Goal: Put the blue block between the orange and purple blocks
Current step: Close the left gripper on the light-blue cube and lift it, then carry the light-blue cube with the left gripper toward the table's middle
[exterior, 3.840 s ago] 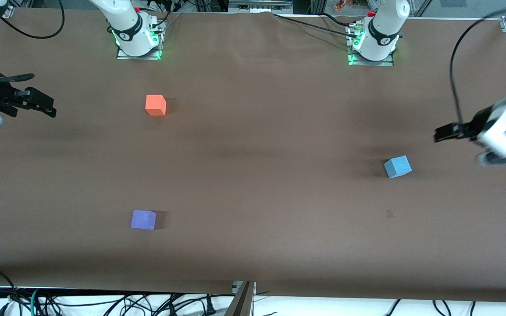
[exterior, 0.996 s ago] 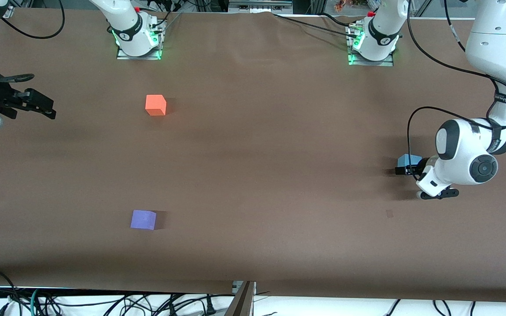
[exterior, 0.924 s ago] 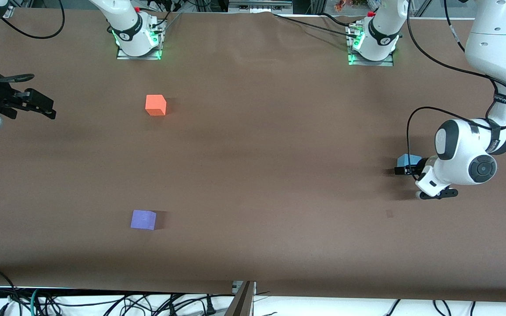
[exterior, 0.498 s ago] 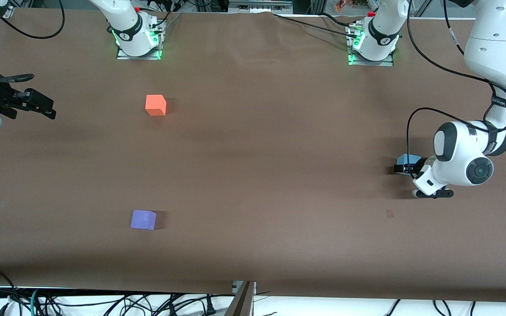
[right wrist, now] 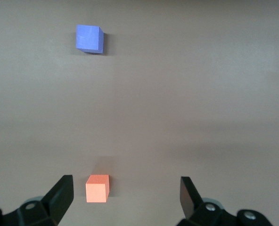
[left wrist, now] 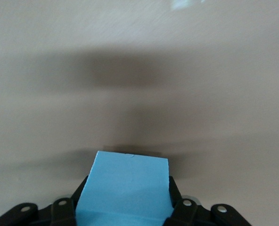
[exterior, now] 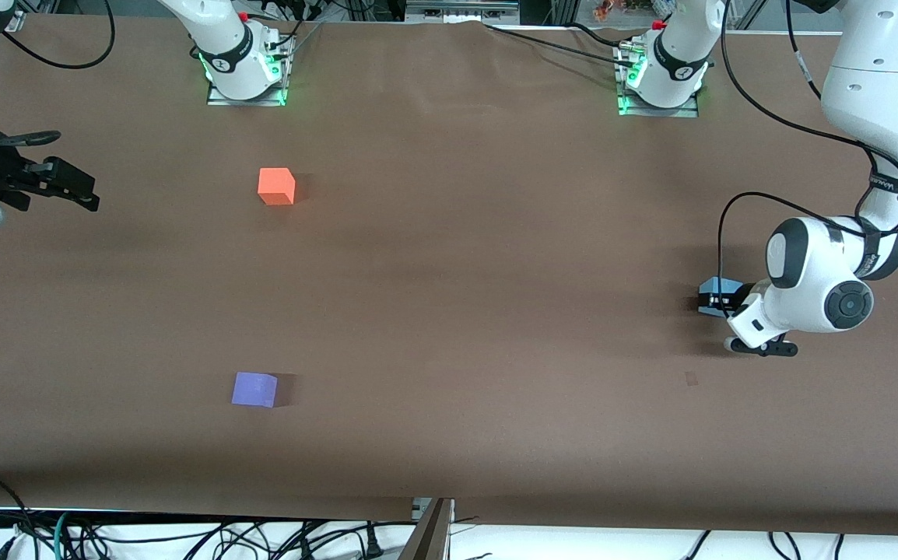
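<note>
Since a second ago the left pincer (exterior: 717, 299) has clamped together on the small sky-blue matte cube (exterior: 709, 291), low on the brown counter (exterior: 449, 311) at the left arm's end. Going near to far: the violet-purple matte cube (exterior: 254, 389), the blue cube, then the bright orange matte cube (exterior: 275, 186) at the purple one's twelve o'clock. The right pincer (exterior: 79, 190) waits with fingers apart over the right arm's end.

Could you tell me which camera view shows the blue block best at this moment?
The left wrist view: the blue block fills the foreground, clamped between the left gripper's fingers. In the front view the block is small and partly hidden by that gripper. The right wrist view does not show it at all.
</note>
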